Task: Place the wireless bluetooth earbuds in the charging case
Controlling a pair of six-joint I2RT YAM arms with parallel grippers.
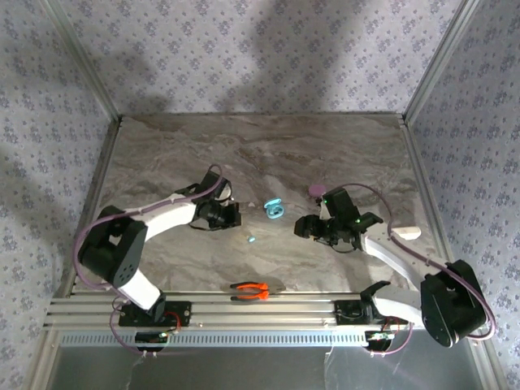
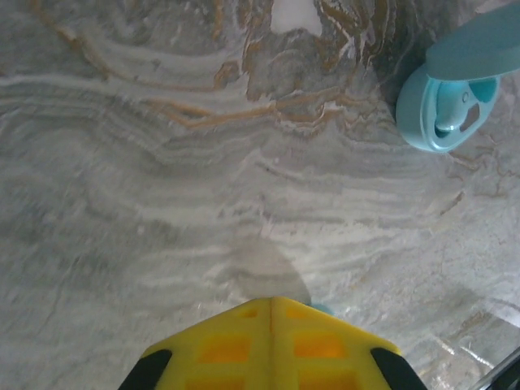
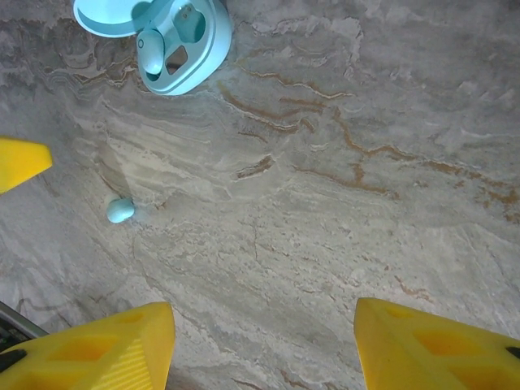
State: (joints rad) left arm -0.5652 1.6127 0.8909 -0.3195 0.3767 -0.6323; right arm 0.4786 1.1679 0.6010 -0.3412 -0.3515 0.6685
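Note:
The teal charging case point(image 1: 274, 210) lies open mid-table, also seen in the left wrist view point(image 2: 447, 106) and the right wrist view point(image 3: 175, 41), where one teal earbud point(image 3: 150, 47) sits in a slot. A loose teal earbud point(image 1: 252, 240) lies on the table nearer me; the right wrist view point(image 3: 120, 210) shows it lying free. My left gripper point(image 1: 230, 214) is left of the case, its yellow jaws point(image 2: 270, 302) pressed together with nothing between them; a sliver of teal point(image 2: 322, 309) peeks past its tip. My right gripper point(image 1: 305, 227) hovers right of the case, open and empty point(image 3: 264, 349).
A purple case point(image 1: 316, 191) sits behind the right gripper. Orange-handled pliers point(image 1: 250, 290) lie near the table's front edge. A tip of the left gripper's yellow finger point(image 3: 20, 162) shows at the left edge of the right wrist view. Patterned walls enclose the marble table point(image 1: 244, 146).

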